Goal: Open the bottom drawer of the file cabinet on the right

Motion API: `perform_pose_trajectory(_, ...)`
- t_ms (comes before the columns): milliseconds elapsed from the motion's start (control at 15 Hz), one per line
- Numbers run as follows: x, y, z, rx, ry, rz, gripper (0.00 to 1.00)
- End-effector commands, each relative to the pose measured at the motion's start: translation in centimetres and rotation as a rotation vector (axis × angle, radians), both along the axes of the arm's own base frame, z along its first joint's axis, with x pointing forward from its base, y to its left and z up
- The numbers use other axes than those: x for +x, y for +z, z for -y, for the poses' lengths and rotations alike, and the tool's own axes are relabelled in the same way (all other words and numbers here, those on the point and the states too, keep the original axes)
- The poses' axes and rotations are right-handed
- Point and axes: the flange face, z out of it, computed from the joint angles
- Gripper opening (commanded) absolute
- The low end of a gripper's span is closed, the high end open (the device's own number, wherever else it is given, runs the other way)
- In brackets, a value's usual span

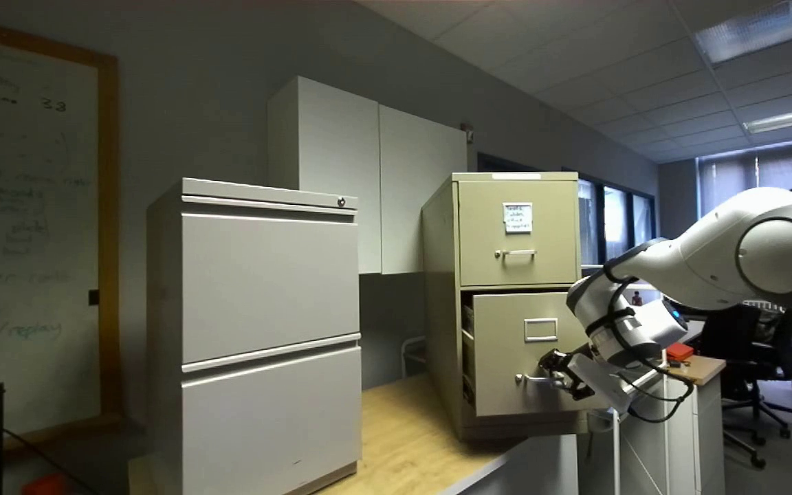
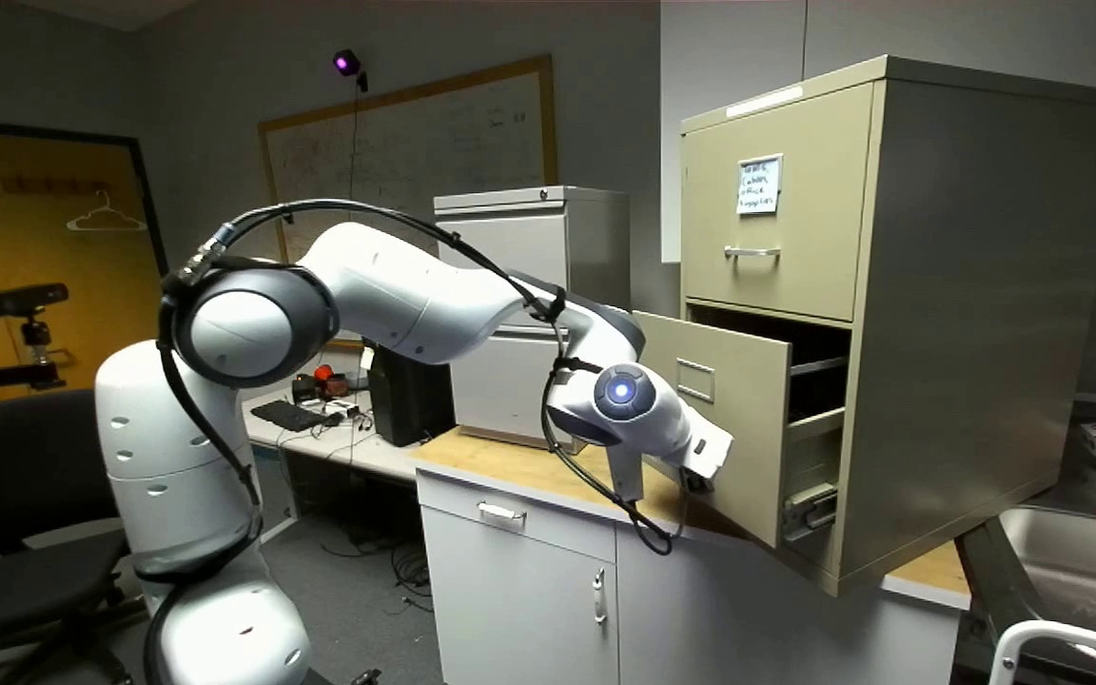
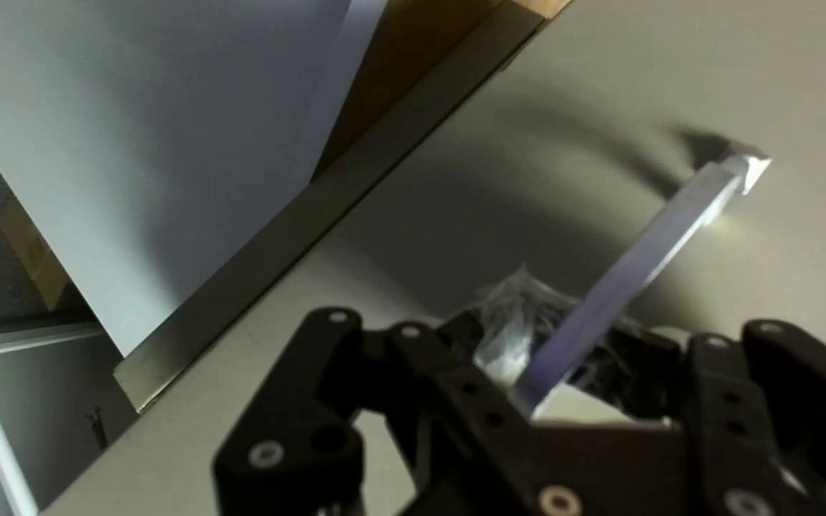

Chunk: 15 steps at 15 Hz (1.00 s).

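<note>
Bottom drawer (image 1: 499,354) stood part-way out of file cabinet (image 1: 441,309)

In an exterior view, the gripper (image 1: 559,377) was at the drawer's handle (image 1: 535,379), beneath the label holder (image 1: 540,320); a pale grey cabinet (image 1: 269,289) stood apart. In an exterior view, a slide rail (image 2: 811,510) showed along the drawer's side, and the arm (image 2: 458,304) hid the handle. In the wrist view, the fingers (image 3: 653,365) stood on either side of the handle, nearly closed and gripping it.
</note>
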Motion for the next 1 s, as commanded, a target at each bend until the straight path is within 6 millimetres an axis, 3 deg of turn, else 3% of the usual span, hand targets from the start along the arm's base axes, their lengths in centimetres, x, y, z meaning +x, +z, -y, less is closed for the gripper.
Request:
perform_pose_trajectory(0, -4.1, -4.6, -4.8, 0.05, 0.118, -0.093, 0.02)
perform_pose_trajectory(933, -14.2, -6.3, -10.0, 0.01, 0.198, -0.146, 0.02)
